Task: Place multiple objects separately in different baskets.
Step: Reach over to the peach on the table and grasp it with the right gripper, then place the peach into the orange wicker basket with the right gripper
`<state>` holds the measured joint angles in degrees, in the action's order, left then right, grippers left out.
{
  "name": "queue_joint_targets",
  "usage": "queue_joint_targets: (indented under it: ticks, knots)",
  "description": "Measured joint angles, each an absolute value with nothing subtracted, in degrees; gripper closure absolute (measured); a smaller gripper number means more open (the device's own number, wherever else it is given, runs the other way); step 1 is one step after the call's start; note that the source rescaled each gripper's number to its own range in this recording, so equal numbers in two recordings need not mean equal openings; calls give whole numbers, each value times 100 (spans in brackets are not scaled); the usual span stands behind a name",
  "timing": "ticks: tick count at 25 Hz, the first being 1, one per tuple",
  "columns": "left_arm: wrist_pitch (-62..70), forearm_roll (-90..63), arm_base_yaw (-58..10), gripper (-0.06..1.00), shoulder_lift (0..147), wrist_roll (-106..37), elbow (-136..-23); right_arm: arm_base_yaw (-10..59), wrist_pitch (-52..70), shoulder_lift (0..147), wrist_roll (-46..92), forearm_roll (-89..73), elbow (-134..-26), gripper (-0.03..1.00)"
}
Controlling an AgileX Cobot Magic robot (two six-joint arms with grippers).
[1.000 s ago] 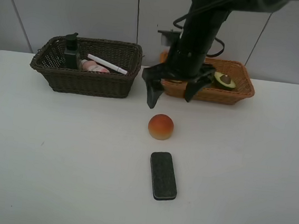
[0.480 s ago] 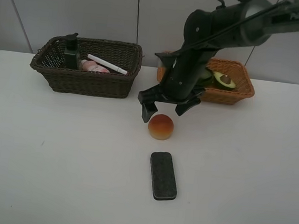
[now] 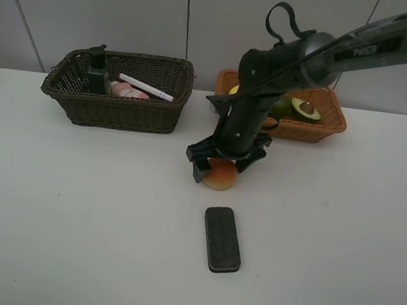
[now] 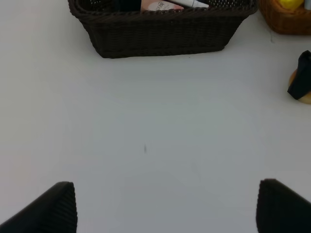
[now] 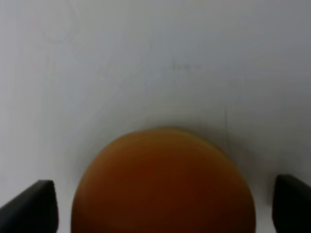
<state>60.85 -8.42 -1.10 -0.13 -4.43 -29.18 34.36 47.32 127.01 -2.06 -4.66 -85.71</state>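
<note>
Right wrist: peach point(image 5: 164, 182) between spread jaws, untouched.

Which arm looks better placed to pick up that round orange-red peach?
The right one. Its gripper sits directly over the round orange-red peach, open fingers on either side. The left gripper hangs open over bare white table, away from the fruit.

Two baskets, one dark brown point(image 3: 119, 90), one orange-tan point(image 3: 315, 120); one peach point(image 3: 221, 176); one black eraser point(image 3: 222, 239); one pump bottle point(image 3: 97, 70); one pink bottle point(image 3: 128, 92); one white marker point(image 3: 145, 87); one avocado half point(image 3: 306, 110); one lemon point(image 4: 290, 3)
</note>
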Motion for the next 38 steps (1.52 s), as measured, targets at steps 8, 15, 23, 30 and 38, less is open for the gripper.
queue_joint_targets:
  ticks: [8,15,23,30,38]
  knots:
    - [6085,-842,-110,3,-13,-443,-2918,3436,4818,12665,36,-453,-8584,37]
    - [6085,-842,-110,3,-13,-443,-2918,3340,4967,11655,67,317,-9373,37]
    - [6085,-842,-110,3,-13,-443,-2918,2142,4668,12133,62,620,-10184,37]
    - [6085,-842,-110,3,-13,-443,-2918,1839,4436,12594,56,442,-10201,12]
    - [6085,-842,-110,3,-13,-443,-2918,1839,5518,12327,56,0,-10233,-2]
